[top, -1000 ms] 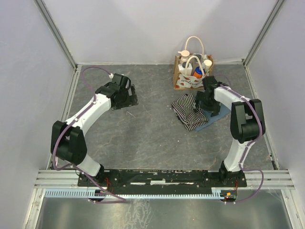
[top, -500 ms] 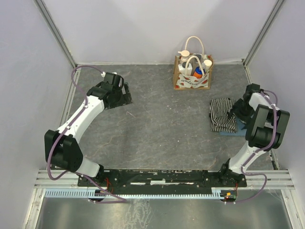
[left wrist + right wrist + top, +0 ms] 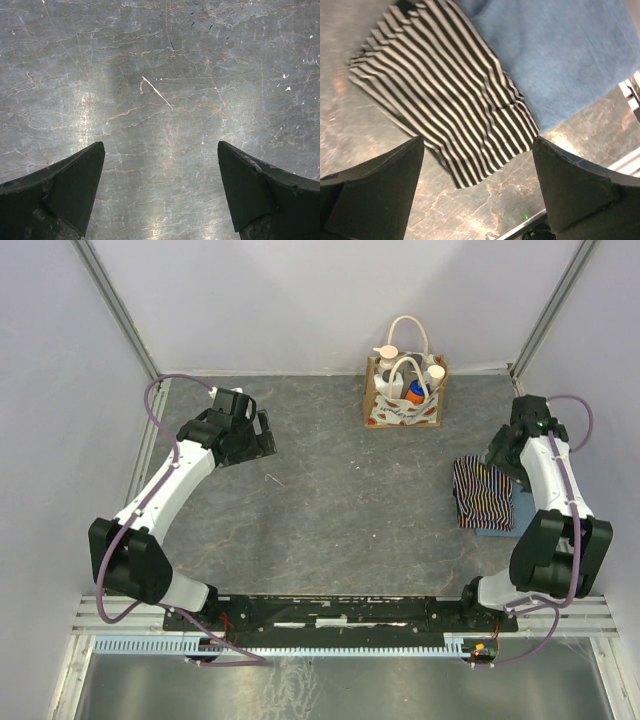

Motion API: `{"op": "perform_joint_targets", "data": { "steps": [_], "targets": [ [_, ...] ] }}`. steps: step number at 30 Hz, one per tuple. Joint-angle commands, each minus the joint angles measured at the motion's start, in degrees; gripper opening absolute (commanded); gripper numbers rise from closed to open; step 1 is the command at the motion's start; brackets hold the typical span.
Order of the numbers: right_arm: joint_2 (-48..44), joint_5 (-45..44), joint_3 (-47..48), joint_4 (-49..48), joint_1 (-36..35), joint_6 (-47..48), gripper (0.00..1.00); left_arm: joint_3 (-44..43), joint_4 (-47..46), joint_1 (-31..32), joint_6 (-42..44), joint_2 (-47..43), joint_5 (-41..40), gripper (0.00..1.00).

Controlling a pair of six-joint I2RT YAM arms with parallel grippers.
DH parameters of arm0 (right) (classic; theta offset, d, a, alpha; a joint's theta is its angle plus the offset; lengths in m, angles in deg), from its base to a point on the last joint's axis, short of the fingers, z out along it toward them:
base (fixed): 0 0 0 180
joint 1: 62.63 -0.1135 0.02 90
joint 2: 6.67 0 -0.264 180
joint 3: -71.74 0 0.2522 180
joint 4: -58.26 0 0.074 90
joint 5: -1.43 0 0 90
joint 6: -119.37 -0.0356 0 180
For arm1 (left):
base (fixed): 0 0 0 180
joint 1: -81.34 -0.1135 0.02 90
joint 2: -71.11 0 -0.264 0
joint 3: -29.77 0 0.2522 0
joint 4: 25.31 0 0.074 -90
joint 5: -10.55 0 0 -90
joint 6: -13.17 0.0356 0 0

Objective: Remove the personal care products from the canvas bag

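Observation:
The canvas bag (image 3: 402, 406) stands upright at the back of the table, tan with cream loop handles. Several personal care products (image 3: 400, 381) stick out of its top, whitish bottles and one with an orange and blue label. My left gripper (image 3: 266, 435) is open and empty over bare table at the back left, far from the bag. My right gripper (image 3: 497, 452) is open and empty at the right edge, right of the bag and apart from it. In the right wrist view its open gripper (image 3: 477, 150) hangs above cloth.
A striped folded cloth (image 3: 480, 493) lies on a blue folded cloth (image 3: 520, 510) at the right, below my right gripper; both show in the right wrist view, striped (image 3: 445, 95) and blue (image 3: 555, 55). Metal frame rails run along the table sides.
My right arm has swung from the middle out to the right edge. The striped and blue cloths have shifted right with it and now lie free. The left gripper moved slightly back and left.

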Motion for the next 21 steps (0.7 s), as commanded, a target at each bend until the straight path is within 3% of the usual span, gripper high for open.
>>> {"op": "perform_joint_targets", "data": {
  "steps": [1, 4, 8, 13, 21],
  "targets": [
    [1.39, 4.16, 5.78, 2.47, -4.93, 4.68, 0.96, -1.85, -1.74, -0.22, -0.18, -0.99, 1.81, 1.0],
    [3.53, 11.85, 8.48, 0.78, -9.93, 7.6, 0.99, -1.98, -1.9, -0.22, -0.38, -1.09, 1.95, 1.0],
    [8.44, 14.36, 16.61, 0.36, -15.41, 7.56, 1.0, -2.52, -1.68, -0.24, -0.25, -1.39, 2.15, 1.0],
    [13.33, 18.44, 28.71, -2.31, -16.32, 3.95, 1.0, -3.28, -0.78, -0.24, 0.09, -1.76, 2.47, 1.0],
    [28.92, 22.6, 47.84, 0.19, -17.7, -2.25, 0.97, -2.85, -2.11, -0.12, -0.92, -1.03, 4.26, 1.0]
  ]
}}
